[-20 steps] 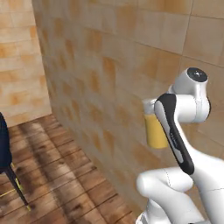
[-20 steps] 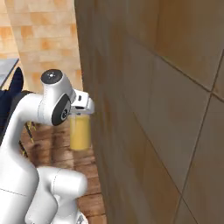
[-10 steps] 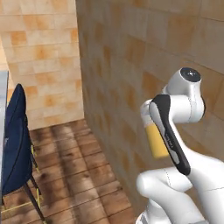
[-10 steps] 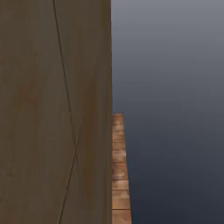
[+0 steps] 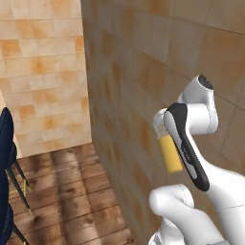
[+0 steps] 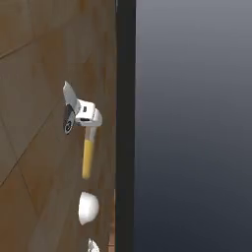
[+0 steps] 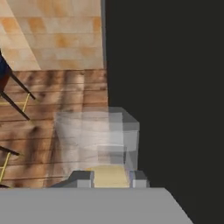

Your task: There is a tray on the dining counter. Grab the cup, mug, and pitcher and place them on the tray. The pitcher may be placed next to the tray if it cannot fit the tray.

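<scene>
The gripper (image 7: 111,178) has its fingers closed round the pitcher (image 5: 170,152), gripping it near the rim, orange liquid showing, hanging in the air right up against the tiled wall (image 5: 139,72)

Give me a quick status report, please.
Gripper shut on pitcher, carried off the floor. Tiled wall close alongside arm. Tray, counter not in sight.

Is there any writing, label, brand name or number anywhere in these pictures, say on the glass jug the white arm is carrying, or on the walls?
None. No word, number or sign can be read anywhere.
The clear glass pitcher with orange-yellow liquid, held in the gripper: plain, no label.
The tan tiled wall: bare tiles.
The white robot arm: a small faint mark, not readable.
The dark blue chair: no marking visible.
</scene>
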You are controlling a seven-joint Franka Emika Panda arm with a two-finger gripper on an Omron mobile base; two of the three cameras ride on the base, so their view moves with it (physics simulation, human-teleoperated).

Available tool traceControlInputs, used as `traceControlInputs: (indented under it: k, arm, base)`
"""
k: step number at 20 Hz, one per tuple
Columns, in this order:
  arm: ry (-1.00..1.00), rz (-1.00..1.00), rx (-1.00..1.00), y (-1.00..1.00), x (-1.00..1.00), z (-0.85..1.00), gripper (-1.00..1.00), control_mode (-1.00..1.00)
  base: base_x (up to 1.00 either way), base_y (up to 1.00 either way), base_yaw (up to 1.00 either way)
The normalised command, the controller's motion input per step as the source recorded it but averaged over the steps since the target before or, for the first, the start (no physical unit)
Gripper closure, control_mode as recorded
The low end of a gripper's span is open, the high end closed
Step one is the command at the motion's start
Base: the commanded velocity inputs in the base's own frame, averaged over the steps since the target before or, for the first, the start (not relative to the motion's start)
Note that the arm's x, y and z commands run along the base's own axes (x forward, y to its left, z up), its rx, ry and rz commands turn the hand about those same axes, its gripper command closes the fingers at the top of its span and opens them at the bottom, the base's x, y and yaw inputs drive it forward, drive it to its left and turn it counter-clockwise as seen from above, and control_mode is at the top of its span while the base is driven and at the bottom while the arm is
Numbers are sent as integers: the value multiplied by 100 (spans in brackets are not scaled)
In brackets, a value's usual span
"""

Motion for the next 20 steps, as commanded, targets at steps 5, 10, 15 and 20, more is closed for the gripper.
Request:
traceControlInputs:
  k: [5,10,15,20]
  arm:
    - [0,0,0,0,0,0,100,100]
    - [0,0,0,0,0,0,100,100]
    - [0,0,0,0,0,0,100,100]
    - [0,0,0,0,0,0,100,100]
  base:
    - [100,0,14]
    - [100,0,14]
    - [98,0,15]
    - [63,0,47]
